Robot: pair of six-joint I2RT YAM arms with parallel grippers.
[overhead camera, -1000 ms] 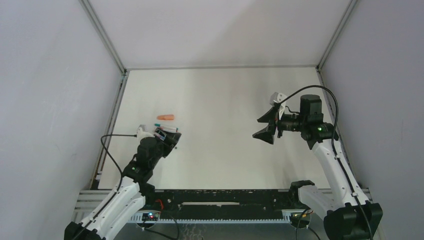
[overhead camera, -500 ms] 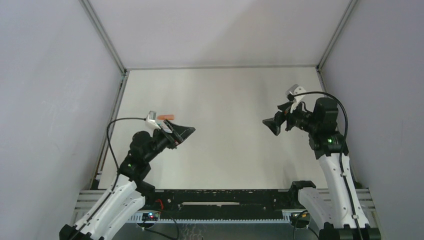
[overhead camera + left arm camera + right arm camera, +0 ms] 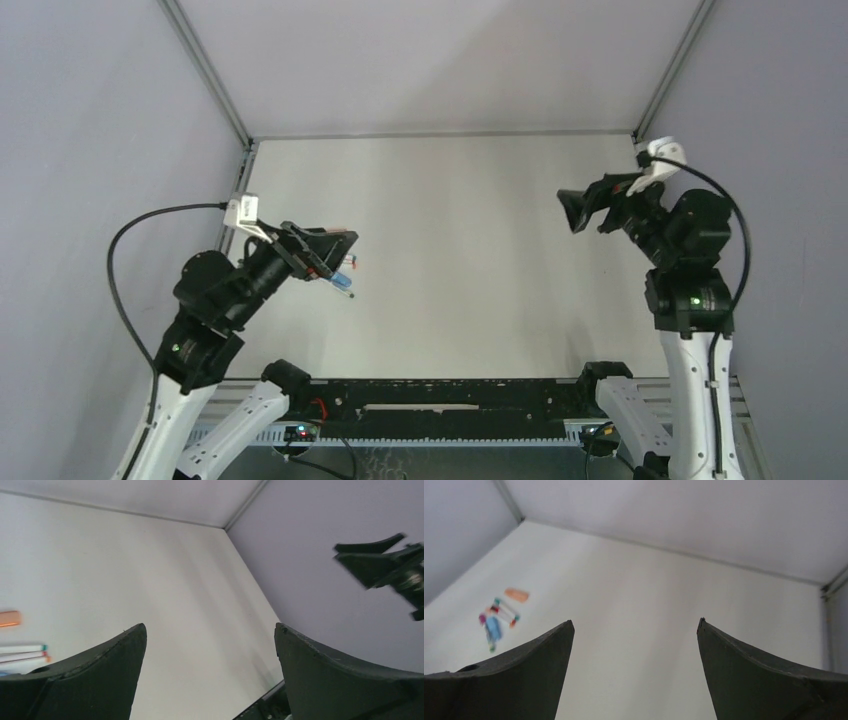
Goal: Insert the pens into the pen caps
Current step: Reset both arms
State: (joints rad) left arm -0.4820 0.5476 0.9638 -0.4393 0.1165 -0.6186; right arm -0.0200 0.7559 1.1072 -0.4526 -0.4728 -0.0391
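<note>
My left gripper (image 3: 210, 625) hangs above the white tabletop (image 3: 150, 570), spread wide and empty: it is drawing back from the pens. The salmon-orange marker lies flat. Just beside it, towards my bases, the slim white pens (image 3: 504, 612) with teal and red tips lie bunched with a light blue marker (image 3: 493, 629) and a small magenta cap (image 3: 482, 618). My right gripper (image 3: 635, 620), likewise spread and empty, is well apart from that orange marker, drawing back from the table too.
</note>
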